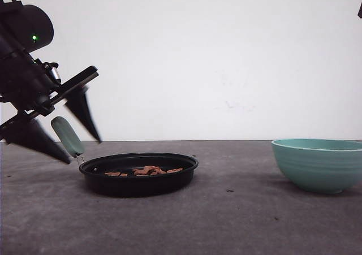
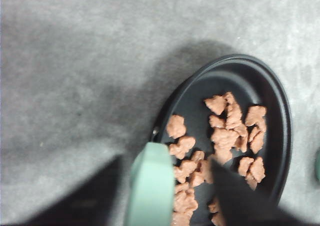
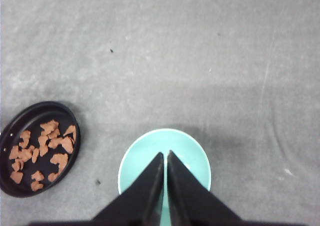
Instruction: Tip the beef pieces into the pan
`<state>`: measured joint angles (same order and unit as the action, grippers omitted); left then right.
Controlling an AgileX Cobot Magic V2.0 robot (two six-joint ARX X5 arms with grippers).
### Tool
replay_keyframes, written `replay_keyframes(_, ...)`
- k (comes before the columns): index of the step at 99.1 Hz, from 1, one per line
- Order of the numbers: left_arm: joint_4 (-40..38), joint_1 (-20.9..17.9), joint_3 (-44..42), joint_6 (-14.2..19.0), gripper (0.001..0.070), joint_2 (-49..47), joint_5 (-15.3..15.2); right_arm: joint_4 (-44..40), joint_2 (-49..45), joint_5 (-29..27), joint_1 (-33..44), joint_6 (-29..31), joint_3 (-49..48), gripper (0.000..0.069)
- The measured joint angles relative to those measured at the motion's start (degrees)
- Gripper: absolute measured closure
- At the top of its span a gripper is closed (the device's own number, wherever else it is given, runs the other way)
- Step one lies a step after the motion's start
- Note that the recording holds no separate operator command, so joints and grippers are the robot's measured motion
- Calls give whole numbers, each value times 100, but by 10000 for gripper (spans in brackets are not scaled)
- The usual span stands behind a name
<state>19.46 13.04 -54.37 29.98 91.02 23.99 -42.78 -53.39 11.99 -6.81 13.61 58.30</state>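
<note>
Beef pieces [image 1: 146,170] already lie in the pan [image 1: 138,174] on the table [image 1: 226,221], so I judge the pour done. My left tool [image 1: 85,150] is spread around the handle [image 1: 67,136]; right tool [image 3: 165,158] is closed, empty, above the bowl [image 1: 319,164].

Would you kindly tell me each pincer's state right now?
Left pincer: open, straddling the pan's handle.
Right pincer: shut, empty, above the teal bowl.
</note>
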Motion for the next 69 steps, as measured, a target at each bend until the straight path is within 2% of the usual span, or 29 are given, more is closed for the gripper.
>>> replay_keyframes(7, 11, -2, 0, 11, 146, -4, 7, 15, 0, 0, 0, -9, 0, 684)
replay_keyframes(15, 70, -2, 0, 24, 99, -61, 15, 35, 0, 0, 0, -17, 0, 684)
replay_keyframes(36, 177, -4, 0, 24, 78, -802, -28, 444, 0, -28, -28, -271, 0, 684)
replay_keyframes(43, 210, -4, 0, -17, 78, -1207, -203, 627, 0, -74, -79, -393, 0, 684)
replay_keyframes(51, 225, -7, 0, -214, 81, -1718, -413, 767, 0, -273, -170, -544, 0, 684)
replay_keyframes(56, 227, -7, 0, -463, 113, -2074, -570, 870, 0, -444, -240, -625, 0, 684)
replay_keyframes(59, 229, -4, 0, -684, 167, -2343, -697, 946, 0, -540, -295, -673, 0, 684)
replay_keyframes(63, 229, -4, 0, -951, 259, -2660, -857, 1067, 0, -623, -369, -717, 0, 684)
replay_keyframes(69, 219, -4, 0, -1279, 434, -3139, -1095, 1309, 0, -643, -490, -756, 0, 684)
